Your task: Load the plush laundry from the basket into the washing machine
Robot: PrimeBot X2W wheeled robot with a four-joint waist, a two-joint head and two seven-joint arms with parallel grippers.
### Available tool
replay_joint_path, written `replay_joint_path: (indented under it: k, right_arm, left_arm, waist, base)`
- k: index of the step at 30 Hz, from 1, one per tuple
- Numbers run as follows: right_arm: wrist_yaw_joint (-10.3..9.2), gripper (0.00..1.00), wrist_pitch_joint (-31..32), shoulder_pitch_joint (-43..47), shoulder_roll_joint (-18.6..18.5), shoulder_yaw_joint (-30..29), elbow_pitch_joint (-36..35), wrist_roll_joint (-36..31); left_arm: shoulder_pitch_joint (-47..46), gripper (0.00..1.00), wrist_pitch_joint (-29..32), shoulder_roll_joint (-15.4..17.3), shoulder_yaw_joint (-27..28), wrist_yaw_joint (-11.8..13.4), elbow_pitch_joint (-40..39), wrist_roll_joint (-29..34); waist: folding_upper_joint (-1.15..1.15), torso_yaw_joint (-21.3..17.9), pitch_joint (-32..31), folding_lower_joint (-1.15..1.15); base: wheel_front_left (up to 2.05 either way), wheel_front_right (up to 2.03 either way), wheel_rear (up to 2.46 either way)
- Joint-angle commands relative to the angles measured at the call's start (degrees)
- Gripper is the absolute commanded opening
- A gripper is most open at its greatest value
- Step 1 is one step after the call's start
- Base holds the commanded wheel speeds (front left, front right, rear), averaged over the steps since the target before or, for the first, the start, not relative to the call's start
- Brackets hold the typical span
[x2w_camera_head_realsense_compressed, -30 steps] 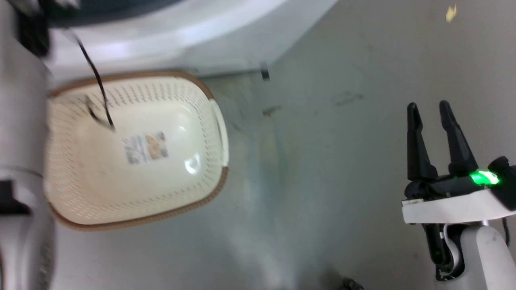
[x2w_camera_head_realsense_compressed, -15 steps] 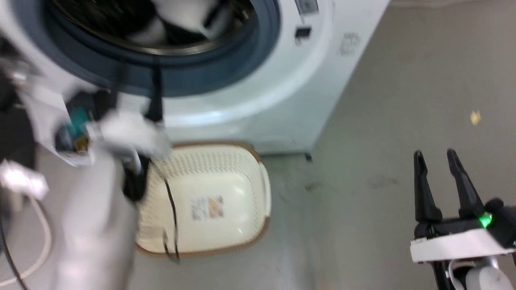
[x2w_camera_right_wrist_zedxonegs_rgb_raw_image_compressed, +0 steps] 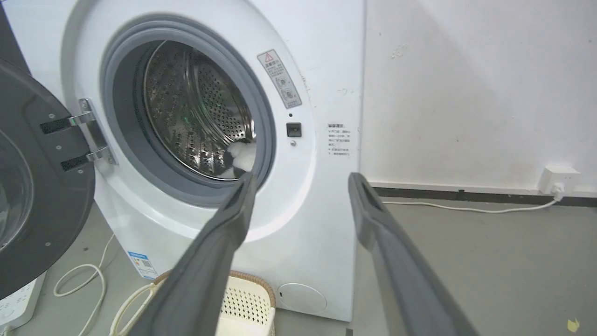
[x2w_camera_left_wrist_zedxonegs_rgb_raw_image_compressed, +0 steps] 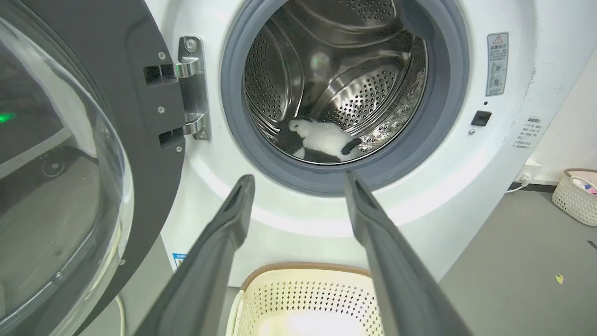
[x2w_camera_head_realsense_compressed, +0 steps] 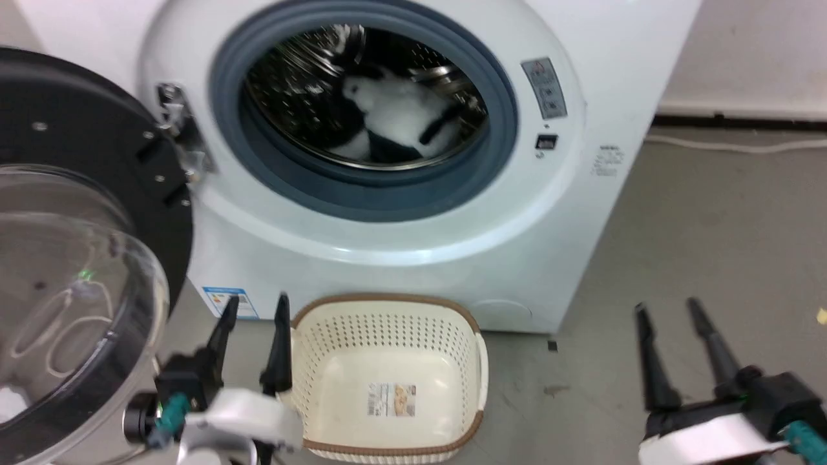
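The plush laundry, white with black patches, lies inside the steel drum of the washing machine; the left wrist view shows the plush laundry low in the drum, and the right wrist view catches a white bit of it. The cream basket stands on the floor before the washer, with just a label sticker on its floor. My left gripper is open beside the basket's left rim, holding nothing. Open and holding nothing too, my right gripper hovers over the floor at the lower right.
The washer's black-framed clear door hangs open at the left, close to my left arm. A white cable and a power strip lie on the floor left of the washer. A second small basket stands by the far wall.
The head camera has tilted up from the floor and basket to the washer's open drum. My left arm has drawn back from the drum to beside the basket. Both grippers stay open.
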Motion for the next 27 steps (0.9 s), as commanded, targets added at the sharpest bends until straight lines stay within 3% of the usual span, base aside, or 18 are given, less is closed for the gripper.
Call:
replay_joint_path:
  k: [1, 15, 26, 27]
  right_arm:
    - [-0.04, 1.0, -0.2, 1.1, 0.0, 0.6, 0.3, -0.5]
    - [-0.04, 1.0, -0.2, 2.6, 0.0, 1.7, 2.3, -1.2]
    - [-0.04, 1.0, -0.2, 2.0, 0.0, 1.9, 2.5, -0.8]
    - [0.01, 0.0, 0.0, 1.8, 0.0, 1.8, 2.3, -0.9]
  left_arm:
    - [1.5, 1.0, -0.2, -0.1, -0.1, 0.5, -0.9, 1.1]
    - [7.2, 1.0, -0.2, -1.3, -1.2, 2.2, -5.6, 6.4]
    - [7.2, 1.0, -0.2, -1.6, -0.7, 2.3, -5.4, 5.7]
    - [6.8, 0.0, 0.1, -1.6, -0.7, 2.3, -5.3, 5.9]
  waist:
    - [0.0, 0.9, -1.2, 0.01]
    - [0.0, 1.3, -2.3, 0.01]
    - [0.0, 1.4, -1.5, 0.01]
    - [0.0, 1.4, -1.5, 0.02]
  base:
    - [0.0, 0.0, 0.0]
    - [0.0, 0.0, 0.0]
    - [0.0, 0.0, 0.0]
    - [0.0, 0.0, 0.0]
